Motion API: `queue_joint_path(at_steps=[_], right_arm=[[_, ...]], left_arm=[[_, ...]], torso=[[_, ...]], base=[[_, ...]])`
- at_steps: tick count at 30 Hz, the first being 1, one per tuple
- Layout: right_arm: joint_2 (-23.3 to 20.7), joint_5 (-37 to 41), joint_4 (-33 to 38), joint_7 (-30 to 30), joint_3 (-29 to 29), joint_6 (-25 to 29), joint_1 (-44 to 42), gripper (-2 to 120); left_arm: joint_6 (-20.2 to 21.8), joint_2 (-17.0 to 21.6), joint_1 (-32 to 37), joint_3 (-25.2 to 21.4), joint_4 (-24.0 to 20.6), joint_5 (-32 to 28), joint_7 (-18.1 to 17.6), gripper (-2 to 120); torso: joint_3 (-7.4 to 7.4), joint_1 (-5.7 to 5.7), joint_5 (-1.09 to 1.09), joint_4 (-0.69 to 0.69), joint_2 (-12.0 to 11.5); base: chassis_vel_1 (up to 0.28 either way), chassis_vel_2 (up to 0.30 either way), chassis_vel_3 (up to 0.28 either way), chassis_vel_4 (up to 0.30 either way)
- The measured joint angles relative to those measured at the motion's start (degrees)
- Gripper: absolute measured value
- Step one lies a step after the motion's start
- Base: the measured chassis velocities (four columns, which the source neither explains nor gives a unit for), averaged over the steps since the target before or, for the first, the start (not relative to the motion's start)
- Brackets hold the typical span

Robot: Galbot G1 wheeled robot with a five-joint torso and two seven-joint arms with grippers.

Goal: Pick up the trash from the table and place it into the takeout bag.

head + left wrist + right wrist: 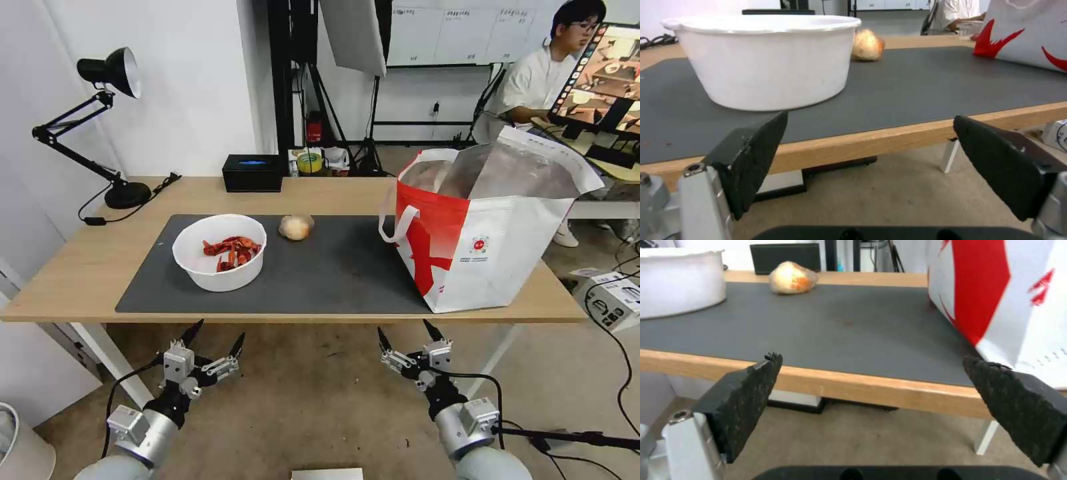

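A white round bowl (219,251) with red shellfish shells stands on the left part of the dark grey mat (333,267) of the light-wood table (80,280). To the right of it lies a beige ball (295,227). The red-and-white takeout bag (487,233) stands open on the table's right end, its foil lining showing. My left gripper (218,339) is open in front of the table's front edge, near the bowl (766,60). My right gripper (403,337) is open too, in front of the front edge near the bag (1009,296). The ball (792,282) is far from both.
A black desk lamp (107,120) stands at the table's back left corner and a small black box (253,173) at the back edge. White table legs (100,353) run down beside my left arm. A person sits at a desk beyond the bag.
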Motion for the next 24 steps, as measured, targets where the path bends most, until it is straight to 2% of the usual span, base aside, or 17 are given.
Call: queue_joint_path(at_steps=[8, 15, 23, 24], right_arm=[[0.3, 3.0, -0.3, -0.6, -4.5, -3.5, 8.8, 100], [-1.4, 8.1, -1.0, -2.4, -8.2, -5.6, 17.0, 100], [-1.3, 19.6, -7.3, -5.9, -15.4, -5.6, 34.1, 100], [-1.3, 19.6, -7.3, -5.9, -15.4, -5.6, 34.1, 100]], left_arm=[[0.2, 0.5, -0.6, 0.2, 0.0, -0.2, 0.0, 100], [0.3, 0.5, -0.4, 0.1, 0.1, -0.2, -0.1, 100], [0.3, 0.7, -0.3, 0.1, 0.3, -0.3, -0.1, 100], [0.3, 0.7, -0.3, 0.1, 0.3, -0.3, -0.1, 100]], torso=[[0.0, 0.0, 0.0, 0.01, 0.0], [0.0, 0.0, 0.0, 0.0, 0.0], [0.01, 0.0, 0.0, 0.0, 0.0], [0.01, 0.0, 0.0, 0.0, 0.0]], base=[[0.0, 0.0, 0.0, 0.0], [0.0, 0.0, 0.0, 0.0], [0.0, 0.0, 0.0, 0.0], [0.0, 0.0, 0.0, 0.0]])
